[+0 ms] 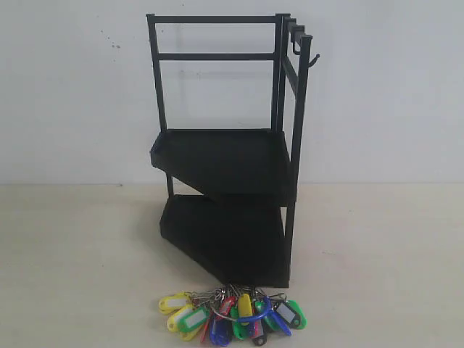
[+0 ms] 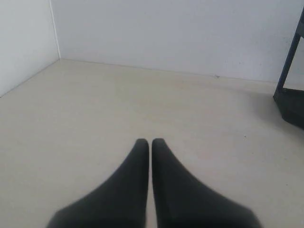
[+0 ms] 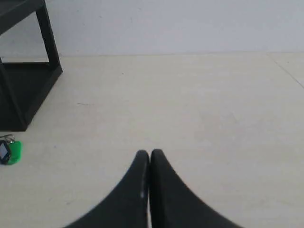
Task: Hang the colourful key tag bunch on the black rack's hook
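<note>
The key tag bunch (image 1: 232,313) lies flat on the table in front of the black rack (image 1: 225,159), its blue loop on top. One green tag (image 3: 10,152) of it shows at the edge of the right wrist view. The hook (image 1: 313,61) sticks out from the rack's front upper post, bare. Neither gripper appears in the exterior view. My left gripper (image 2: 150,142) is shut with nothing in it, over bare table, the rack's corner (image 2: 290,90) off to one side. My right gripper (image 3: 150,154) is shut and empty too, apart from the rack's base (image 3: 26,90).
A white wall stands behind the rack. A J-shaped hook (image 1: 297,47) hangs further back on the rack's top side rail. The pale table (image 1: 80,246) spreads to both sides of the rack. A side wall (image 2: 23,38) meets the table in the left wrist view.
</note>
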Motion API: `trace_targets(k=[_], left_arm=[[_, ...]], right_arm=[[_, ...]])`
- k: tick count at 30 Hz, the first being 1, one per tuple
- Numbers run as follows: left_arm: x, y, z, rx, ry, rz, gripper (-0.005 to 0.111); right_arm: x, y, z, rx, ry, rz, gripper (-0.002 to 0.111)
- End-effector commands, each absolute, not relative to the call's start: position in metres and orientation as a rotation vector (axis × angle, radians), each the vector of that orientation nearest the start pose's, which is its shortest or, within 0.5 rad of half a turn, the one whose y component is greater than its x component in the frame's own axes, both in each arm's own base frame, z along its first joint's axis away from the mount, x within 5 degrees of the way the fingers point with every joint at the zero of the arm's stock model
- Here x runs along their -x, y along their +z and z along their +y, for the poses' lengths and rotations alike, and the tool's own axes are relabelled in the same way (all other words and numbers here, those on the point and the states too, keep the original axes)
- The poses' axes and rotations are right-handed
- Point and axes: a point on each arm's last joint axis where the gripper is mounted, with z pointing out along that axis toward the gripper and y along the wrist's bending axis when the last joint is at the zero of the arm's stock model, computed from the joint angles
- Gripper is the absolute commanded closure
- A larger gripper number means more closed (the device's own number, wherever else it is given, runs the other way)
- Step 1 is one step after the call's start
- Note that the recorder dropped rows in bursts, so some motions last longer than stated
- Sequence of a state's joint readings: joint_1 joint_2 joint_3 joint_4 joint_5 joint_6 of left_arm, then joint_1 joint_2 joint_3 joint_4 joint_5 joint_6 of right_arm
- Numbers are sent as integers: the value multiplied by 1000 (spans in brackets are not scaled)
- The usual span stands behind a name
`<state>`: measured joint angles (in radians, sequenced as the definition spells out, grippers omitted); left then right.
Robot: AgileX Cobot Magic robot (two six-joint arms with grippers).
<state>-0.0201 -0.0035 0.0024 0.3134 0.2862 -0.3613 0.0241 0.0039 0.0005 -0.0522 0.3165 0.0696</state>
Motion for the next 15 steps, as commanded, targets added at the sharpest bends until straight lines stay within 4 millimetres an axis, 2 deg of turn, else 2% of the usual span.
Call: trace_targets(k=[1, 3, 4, 6, 9, 11, 15], left_arm=[[-55, 189, 6, 101, 7, 1748, 102], [-55, 189, 6, 101, 7, 1748, 102], [-55, 189, 6, 101, 7, 1748, 102], [-55, 189, 6, 101, 7, 1748, 102], [-55, 189, 6, 101, 7, 1748, 102], [-55, 189, 6, 101, 7, 1748, 102], [-55, 189, 6, 101, 7, 1748, 102]], right_arm=[[-56, 200, 0, 20, -1, 1625, 108], [-56, 212, 1, 24, 5, 1498, 108], [-55, 224, 2, 28, 11, 1364, 108], [-51, 237, 2, 33, 18, 1214, 108], [-44, 251, 3, 44, 12, 1041, 108], [-32, 268, 4, 38, 43, 816, 108], [-5, 287, 4, 42, 56, 455, 108]])
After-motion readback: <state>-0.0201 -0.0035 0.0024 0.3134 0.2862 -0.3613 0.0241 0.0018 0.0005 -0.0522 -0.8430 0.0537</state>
